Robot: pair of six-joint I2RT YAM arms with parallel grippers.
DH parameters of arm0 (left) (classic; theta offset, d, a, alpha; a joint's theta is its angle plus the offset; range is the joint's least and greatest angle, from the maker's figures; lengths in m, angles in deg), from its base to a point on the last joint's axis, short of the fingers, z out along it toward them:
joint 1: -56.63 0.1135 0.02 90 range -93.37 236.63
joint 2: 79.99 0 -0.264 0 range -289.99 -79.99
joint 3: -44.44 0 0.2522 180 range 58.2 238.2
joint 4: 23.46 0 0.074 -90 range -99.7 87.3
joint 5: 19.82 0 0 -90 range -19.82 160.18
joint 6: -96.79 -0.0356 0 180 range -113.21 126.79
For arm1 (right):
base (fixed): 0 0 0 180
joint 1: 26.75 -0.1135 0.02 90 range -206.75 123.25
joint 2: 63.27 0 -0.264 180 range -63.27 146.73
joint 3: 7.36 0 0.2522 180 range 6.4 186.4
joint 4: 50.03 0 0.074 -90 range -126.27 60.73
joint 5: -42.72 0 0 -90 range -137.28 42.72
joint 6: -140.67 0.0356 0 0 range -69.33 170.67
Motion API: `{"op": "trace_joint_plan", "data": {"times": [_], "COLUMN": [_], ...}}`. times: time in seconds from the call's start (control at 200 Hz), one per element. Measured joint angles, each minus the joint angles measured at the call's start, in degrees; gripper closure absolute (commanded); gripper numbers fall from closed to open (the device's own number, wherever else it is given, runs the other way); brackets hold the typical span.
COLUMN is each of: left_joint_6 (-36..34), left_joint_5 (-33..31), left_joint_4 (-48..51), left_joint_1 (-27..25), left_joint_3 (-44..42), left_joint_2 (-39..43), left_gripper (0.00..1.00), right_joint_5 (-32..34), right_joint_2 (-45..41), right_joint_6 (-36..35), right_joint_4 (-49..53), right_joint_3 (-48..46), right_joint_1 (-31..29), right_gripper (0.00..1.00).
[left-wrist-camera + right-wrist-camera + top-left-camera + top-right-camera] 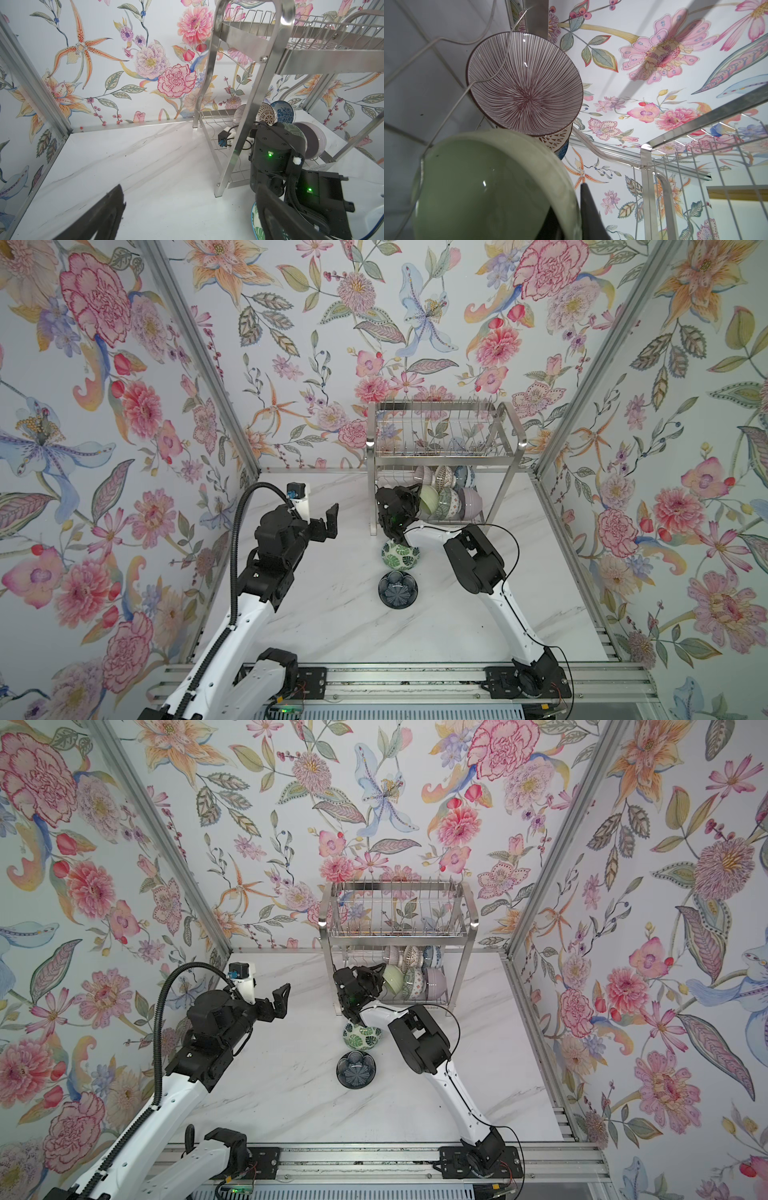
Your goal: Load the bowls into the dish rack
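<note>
**Right arm in rack's lower tier, clamped on pale green bowl; left arm parked, open**

Right arm:
- Base is on the near rail and the upper link leans in toward the middle. The elbow is bent sharply.
- The white forearm runs left and low, passing over the far edge of the green leaf bowl (401,556).
- The wrist folds back, so the right end effector (417,495) points into the lower tier of the dish rack (436,407).
- It is closed on the rim of the pale green bowl (429,498). In the right wrist view one finger (589,207) lies against the outside of that rim.

Bowls in the lower tier, all on edge:
- Front row: the pale green bowl is at the left end, against the grey-green geometric bowl (449,502), with the lilac bowl (469,502) next along.
- Back row: purple-lined bowl (424,475), white lattice bowl (444,477), blue floral bowl (464,476).

Left arm:
- It rises from the near-left corner with the wrist roughly level.
- The left end effector (328,524) hangs above the desk (332,614), well left of the rack. Its jaws are spread wide and hold nothing.

On the desk:
- The green leaf bowl sits just in front of the rack.
- The navy bowl (397,590) is upright, just beside the green leaf bowl on the near side. Can't tell whether they touch.
</note>
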Motion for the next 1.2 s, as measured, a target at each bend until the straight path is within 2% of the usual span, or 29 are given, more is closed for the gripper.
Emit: {"op": "trace_joint_plan", "data": {"times": [0.055, 0.075, 0.16, 0.656, 0.781, 0.926, 1.071, 1.201], "left_joint_6": [0.04, 0.07, 0.20, 0.22, 0.22, 0.22, 0.20, 0.20], "left_joint_5": [0.26, 0.37, 0.46, 0.63, 0.63, 0.63, 0.61, 0.57], "left_joint_4": [0.00, 0.00, 0.00, 0.00, -0.04, -0.52, -0.63, -0.63], "left_joint_1": [0.00, 0.00, 0.00, 0.00, 0.00, 0.00, 0.04, 0.15], "left_joint_3": [0.00, 0.00, 0.00, 0.00, 0.00, 0.00, 0.00, 0.02], "left_joint_2": [0.00, 0.00, 0.02, -0.11, -0.50, -1.40, -2.23, -3.23], "left_gripper": [0.01, 0.01, 0.01, 0.01, 0.01, 0.01, 0.01, 0.01], "right_joint_5": [0.00, -0.02, -1.14, -3.30, -3.98, -6.38, -9.07, -11.96], "right_joint_2": [0.00, 0.00, 0.02, 0.76, 0.74, -0.59, -3.65, -7.78], "right_joint_6": [0.76, 1.03, 2.64, 4.74, 7.08, 15.56, 21.42, 25.79], "right_joint_4": [1.07, 1.55, 3.45, 7.23, 8.41, 15.76, 20.22, 21.18], "right_joint_3": [0.39, 0.59, 1.01, 1.07, 1.07, 1.09, 0.09, -2.86], "right_joint_1": [0.07, 0.04, -0.24, -1.55, -1.57, -1.49, -1.07, -0.24], "right_gripper": [0.85, 0.81, 0.74, 0.72, 0.48, 0.23, 0.10, 0.05]}}
